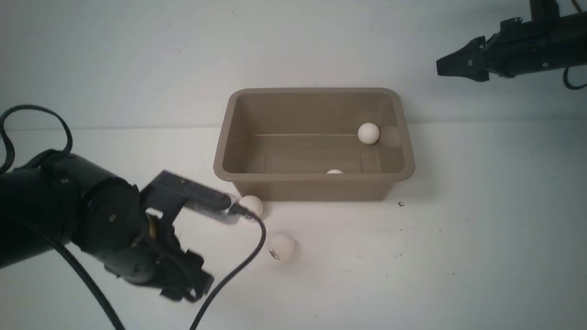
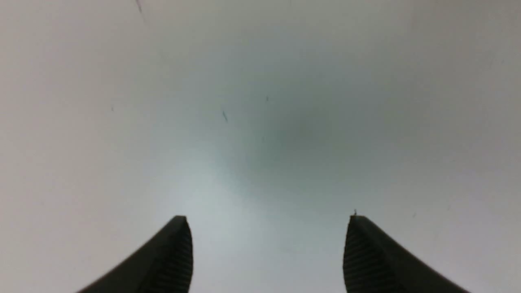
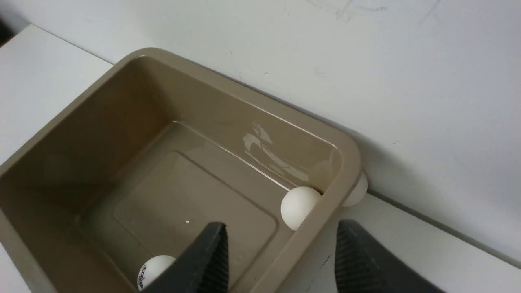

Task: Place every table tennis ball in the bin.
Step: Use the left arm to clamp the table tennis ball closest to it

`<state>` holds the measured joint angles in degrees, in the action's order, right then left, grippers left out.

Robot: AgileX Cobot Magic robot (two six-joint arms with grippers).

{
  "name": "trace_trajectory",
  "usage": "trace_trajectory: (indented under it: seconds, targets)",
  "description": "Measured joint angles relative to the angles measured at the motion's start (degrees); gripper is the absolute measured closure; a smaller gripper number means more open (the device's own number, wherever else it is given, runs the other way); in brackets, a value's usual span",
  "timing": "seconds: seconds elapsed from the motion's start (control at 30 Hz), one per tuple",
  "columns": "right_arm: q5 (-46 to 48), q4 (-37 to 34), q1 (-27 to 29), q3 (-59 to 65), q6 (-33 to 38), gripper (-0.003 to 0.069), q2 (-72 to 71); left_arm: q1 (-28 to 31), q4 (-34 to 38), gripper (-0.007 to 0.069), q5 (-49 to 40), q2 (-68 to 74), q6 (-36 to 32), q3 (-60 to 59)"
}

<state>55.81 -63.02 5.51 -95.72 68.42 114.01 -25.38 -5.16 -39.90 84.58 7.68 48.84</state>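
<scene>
My left fingers (image 2: 171, 252) are open and empty near two loose balls (image 1: 251, 205); right fingers (image 3: 207, 256) are open up to the right of the bin (image 1: 312, 176).

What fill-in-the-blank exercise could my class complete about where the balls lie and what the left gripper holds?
1. Inside the bin lie ___ table tennis balls.
2. The logo ball in front of the bin rests on the ___.
3. Outside, another ball sits between the bin and the ___.
4. The left gripper is open and holds ___.
Missing words: two; table; wall; nothing.
</scene>
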Motion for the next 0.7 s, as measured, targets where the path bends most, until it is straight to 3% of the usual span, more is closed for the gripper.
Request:
trace_trajectory:
  seconds: [0.4,0.7]
  targets:
    - [-0.16,0.00,0.00,0.00,0.00,0.0326,0.00,-5.53,5.16,0.0178,-2.25,7.77,-9.41,16.88]
    - [-0.05,-0.01,0.00,0.00,0.00,0.0326,0.00,-5.53,9.29,0.0178,5.75,17.99,-16.50,20.68]
